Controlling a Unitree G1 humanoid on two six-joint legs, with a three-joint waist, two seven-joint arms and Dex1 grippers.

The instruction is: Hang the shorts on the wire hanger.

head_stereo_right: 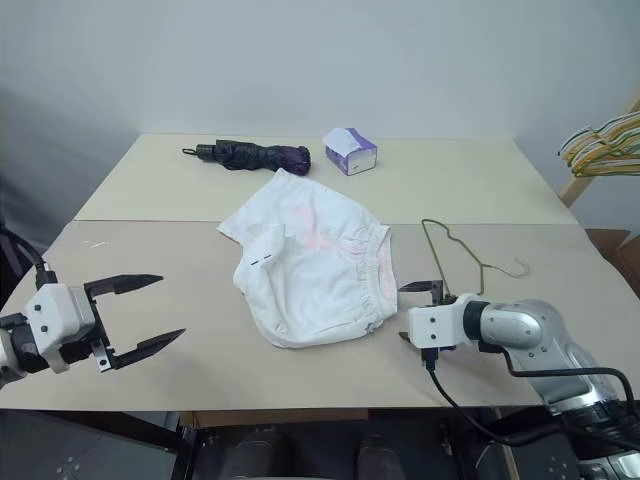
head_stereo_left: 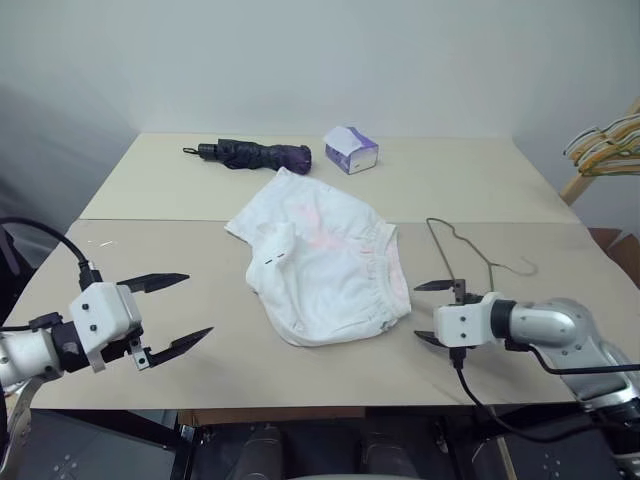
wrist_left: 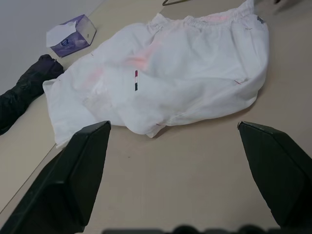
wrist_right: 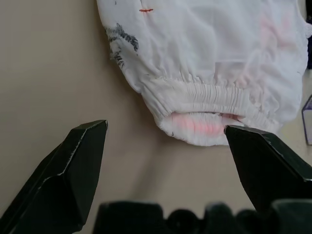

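The shorts are seen lying crumpled and flat near the middle of the table, approx. centred betw. the two arms; the gathered elastic waistband is turned toward the R side, w/ faint pink smudges across the cloth and a small dark dash mark on a folded-up bit toward the L; nothing is gripping them.

The wire hanger is laid flat on the table just R of the shorts, its curved hook pointed away to the R; it is apart from the cloth, or at most just beside the waistband edge; contact cannot be told.

The left gripper is held over the near L part of the table, well apart from the shorts; its black fingers are spread wide, nothing betw. them; in the left wrist view the shorts are seen ahead of the spread fingers.

The right gripper is held low at the near R, just beside the waistband end of the shorts and close to the near end of the hanger; jaws spread wide and empty; no touch on cloth is seen.

At the far side a folded dark umbrella and a white-and-purple tissue box are placed, near each other; bunched yellow hangers are seen at the far R edge.
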